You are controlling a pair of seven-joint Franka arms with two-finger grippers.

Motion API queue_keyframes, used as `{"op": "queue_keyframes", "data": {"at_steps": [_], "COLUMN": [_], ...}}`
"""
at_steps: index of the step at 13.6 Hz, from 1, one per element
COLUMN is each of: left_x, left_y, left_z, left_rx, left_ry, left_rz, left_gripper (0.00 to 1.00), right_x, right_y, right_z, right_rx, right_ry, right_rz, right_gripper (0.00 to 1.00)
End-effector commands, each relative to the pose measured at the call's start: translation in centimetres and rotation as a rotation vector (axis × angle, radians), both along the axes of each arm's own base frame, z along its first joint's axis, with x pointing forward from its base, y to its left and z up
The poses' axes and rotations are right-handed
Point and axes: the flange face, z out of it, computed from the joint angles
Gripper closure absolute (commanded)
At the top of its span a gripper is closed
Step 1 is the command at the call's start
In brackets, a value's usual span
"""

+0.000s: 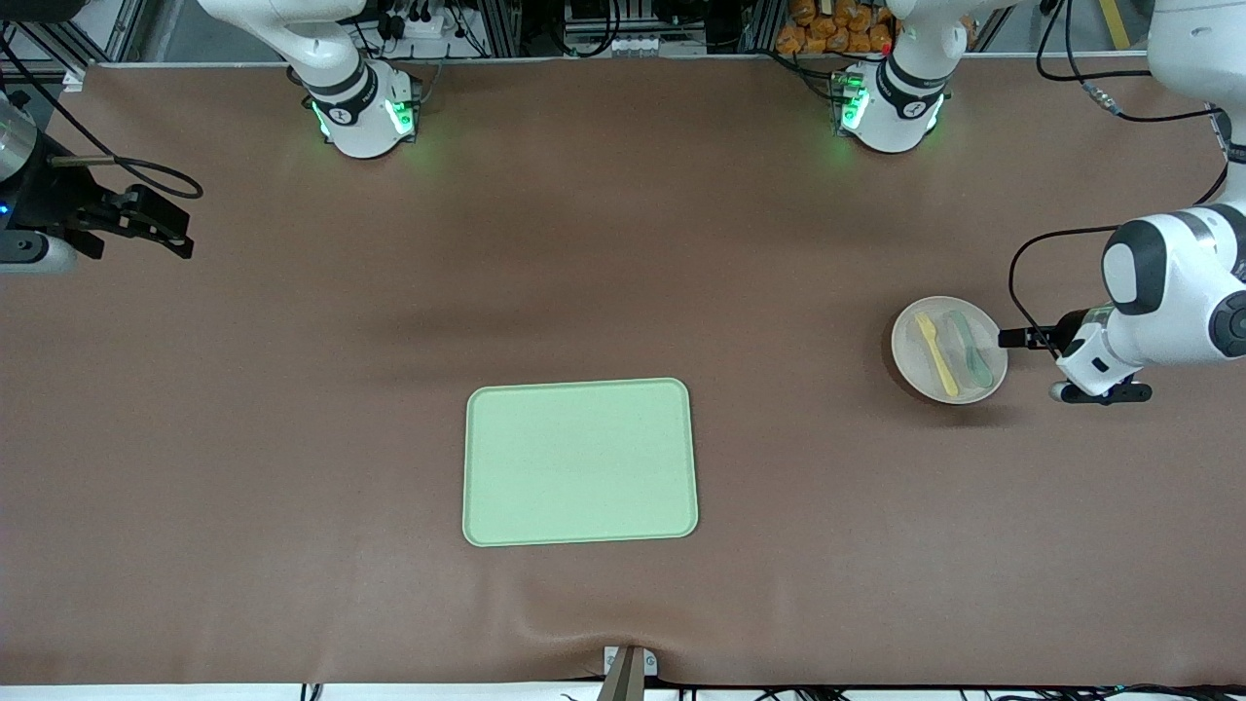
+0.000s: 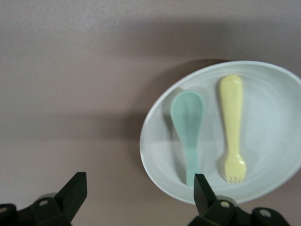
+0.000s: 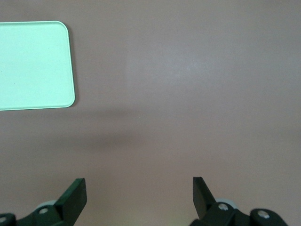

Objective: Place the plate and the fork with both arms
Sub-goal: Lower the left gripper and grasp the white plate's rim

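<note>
Left gripper [image 2: 138, 200], black two-finger, jaws spread wide, holding nothing, low over the brown table [image 1: 292, 389] just beside the round off-white matte plate [image 1: 907, 352] at the left arm's end. One fingertip overlaps the plate rim in the left wrist view. On the plate: small pale yellow plastic fork [image 2: 232, 127] and grey-green spoon [image 2: 189, 129], side by side. Right gripper [image 3: 138, 197] also spread, empty, waiting over bare table at the right arm's end. Rectangular pale green tray [image 1: 580, 461] well apart from both grippers, mid-table.
</note>
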Motion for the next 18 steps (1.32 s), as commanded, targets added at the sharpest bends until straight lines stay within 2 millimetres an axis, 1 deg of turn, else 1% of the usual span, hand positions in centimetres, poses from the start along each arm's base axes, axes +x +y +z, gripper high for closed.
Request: {"op": "queue_keyframes", "data": {"at_steps": [1,2,3,5,9,15,17,18], "left_x": [-0.2,-0.3,-0.6,-0.8,-1.6,-1.9,-1.8,-1.8], "left_y": [1.2,1.7,1.6,1.6,1.2,0.9,0.7,0.5], "left_z": [-2.0,-2.7,-3.3,-3.7,-5.2,-6.6,-6.6,-6.8], "left_rx": [-0.006,-0.008,-0.013,-0.015,-0.032,-0.043,-0.043,-0.044], "left_ry": [0.003,0.001,0.001,-0.004,0.026,0.049,0.050,0.053], "left_rz": [0.017,0.023,0.010,0.007,-0.023,-0.039,-0.044,-0.047], "left_gripper": [0.00,0.00,0.00,0.00,0.00,0.00,0.00,0.03], "right_x": [0.2,0.2,0.2,0.2,0.1,0.1,0.1,0.1], "right_y": [-0.2,-0.2,-0.2,-0.2,-0.2,-0.2,-0.2,-0.2], "right_z": [0.3,0.3,0.3,0.3,0.3,0.3,0.3,0.3], "right_rx": [0.006,0.006,0.006,0.006,0.006,0.006,0.006,0.006], "right_ry": [0.002,0.002,0.002,0.002,0.004,0.004,0.004,0.004], "right_rz": [-0.014,-0.012,-0.012,-0.012,-0.014,-0.013,-0.013,-0.013], "right_gripper": [0.00,0.00,0.00,0.00,0.00,0.00,0.00,0.00]}}
